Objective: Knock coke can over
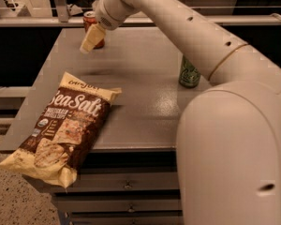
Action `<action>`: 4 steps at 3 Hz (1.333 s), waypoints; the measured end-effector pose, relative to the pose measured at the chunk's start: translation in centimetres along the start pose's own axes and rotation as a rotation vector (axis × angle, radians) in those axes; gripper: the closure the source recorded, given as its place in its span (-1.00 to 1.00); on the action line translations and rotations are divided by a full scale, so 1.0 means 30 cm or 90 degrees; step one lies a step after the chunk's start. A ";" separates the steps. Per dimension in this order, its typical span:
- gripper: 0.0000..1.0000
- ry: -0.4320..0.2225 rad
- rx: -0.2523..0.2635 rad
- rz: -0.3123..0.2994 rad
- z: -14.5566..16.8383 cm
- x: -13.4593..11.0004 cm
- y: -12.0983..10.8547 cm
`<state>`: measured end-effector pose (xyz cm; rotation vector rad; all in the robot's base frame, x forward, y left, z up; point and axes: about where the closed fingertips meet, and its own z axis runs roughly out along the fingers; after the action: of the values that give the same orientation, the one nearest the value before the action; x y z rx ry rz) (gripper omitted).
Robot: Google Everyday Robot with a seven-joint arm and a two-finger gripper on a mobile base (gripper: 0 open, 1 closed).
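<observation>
The coke can point(90, 18) stands upright at the far left corner of the grey table point(140, 74); only its silver top and a strip of red side show. My gripper point(91, 39) hangs directly in front of the can and covers most of it. Whether it touches the can is not visible. The cream-coloured arm reaches in from the right foreground across the table.
A green can point(189, 74) stands upright at the table's right side, partly behind my arm. A brown sea-salt chip bag point(65, 128) lies on the front left and overhangs the table's edge. Drawers sit below the table. A rail runs behind it.
</observation>
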<state>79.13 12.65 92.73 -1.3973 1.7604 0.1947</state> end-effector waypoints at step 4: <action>-1.00 -0.107 0.022 0.109 0.203 -0.005 -0.197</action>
<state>87.34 14.21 91.26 -1.1701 1.7345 0.3621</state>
